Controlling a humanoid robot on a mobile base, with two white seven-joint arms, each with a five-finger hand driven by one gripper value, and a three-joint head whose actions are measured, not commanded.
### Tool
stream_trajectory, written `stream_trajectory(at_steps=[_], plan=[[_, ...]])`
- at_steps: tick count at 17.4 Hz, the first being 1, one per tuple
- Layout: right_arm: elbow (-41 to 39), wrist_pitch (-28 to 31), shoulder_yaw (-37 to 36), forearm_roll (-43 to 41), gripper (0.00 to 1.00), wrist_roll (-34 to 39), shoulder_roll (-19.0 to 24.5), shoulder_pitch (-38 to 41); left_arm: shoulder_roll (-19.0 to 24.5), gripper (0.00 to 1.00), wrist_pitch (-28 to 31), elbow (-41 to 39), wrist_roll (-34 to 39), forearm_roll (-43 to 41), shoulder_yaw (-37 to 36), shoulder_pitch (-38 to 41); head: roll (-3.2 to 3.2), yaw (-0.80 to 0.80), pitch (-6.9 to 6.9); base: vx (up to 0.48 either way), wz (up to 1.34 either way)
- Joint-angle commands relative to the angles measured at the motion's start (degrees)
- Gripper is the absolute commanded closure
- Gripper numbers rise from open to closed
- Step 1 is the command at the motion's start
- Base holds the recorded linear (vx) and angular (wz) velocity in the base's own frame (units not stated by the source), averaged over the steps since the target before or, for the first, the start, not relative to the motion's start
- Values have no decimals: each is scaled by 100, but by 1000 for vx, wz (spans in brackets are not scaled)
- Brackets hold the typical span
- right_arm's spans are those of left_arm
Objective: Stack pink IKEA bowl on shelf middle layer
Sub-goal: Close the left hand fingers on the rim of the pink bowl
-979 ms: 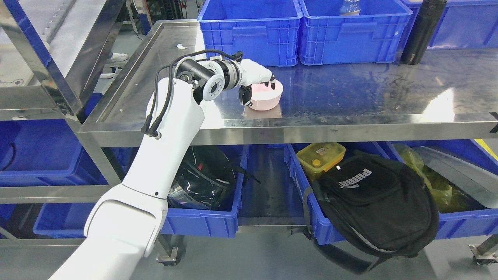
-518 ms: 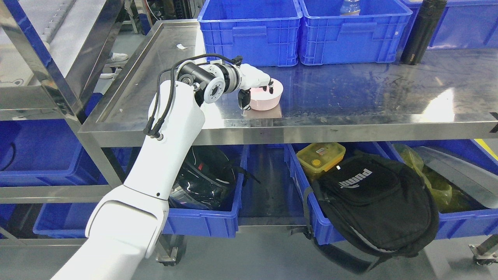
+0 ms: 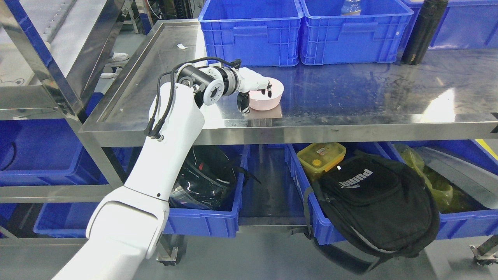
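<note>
A stainless steel shelf (image 3: 350,124) spans most of the frame, its raised front lip running from the left of centre to the right edge. Most of its surface to the right of centre is bare, reflective metal. Along the far edge, at the top of the frame, two blue crates (image 3: 307,33) are set side by side, touching, and a black flask (image 3: 422,33) stands upright just right of them.

Below the shelf, in the lower part of the frame, a black backpack (image 3: 373,210) is slumped over the rim of a blue bin (image 3: 467,225); a yellow lunch box (image 3: 321,155) lies just behind it, and a black helmet (image 3: 206,179) sits in another bin to the left.

The white left arm (image 3: 167,147) is seen rising from the lower left corner over the shelf's front lip. The left hand (image 3: 255,87) is clasped on the pink bowl (image 3: 268,99), fingers (image 3: 269,92) hooked over the near rim and the thumb pressed against the outer wall. The bowl is found just right of centre, close to the shelf's front edge, with open surface to its right and behind it. It rests on the steel.
</note>
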Motion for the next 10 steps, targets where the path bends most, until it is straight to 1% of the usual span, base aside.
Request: stream_trajectory(at_steps=[1, 6, 7, 10], plan=[[-100, 2, 0, 0, 0, 4, -100, 123, 148, 35, -5, 314, 24, -1, 42, 16, 0, 0, 0, 0, 0], [-100, 2, 0, 0, 0, 4, -100, 123, 90, 37, -31, 719, 112, -1, 60, -1, 0, 0, 0, 4, -9], [-100, 2, 0, 0, 0, 4, -100, 123, 90, 40, -40, 737, 112, -1, 60, -10, 0, 0, 0, 7, -41], [-100, 2, 0, 0, 0, 4, -100, 123, 90, 57, -198, 746, 104, 17, 174, -1, 0, 0, 0, 2, -14]])
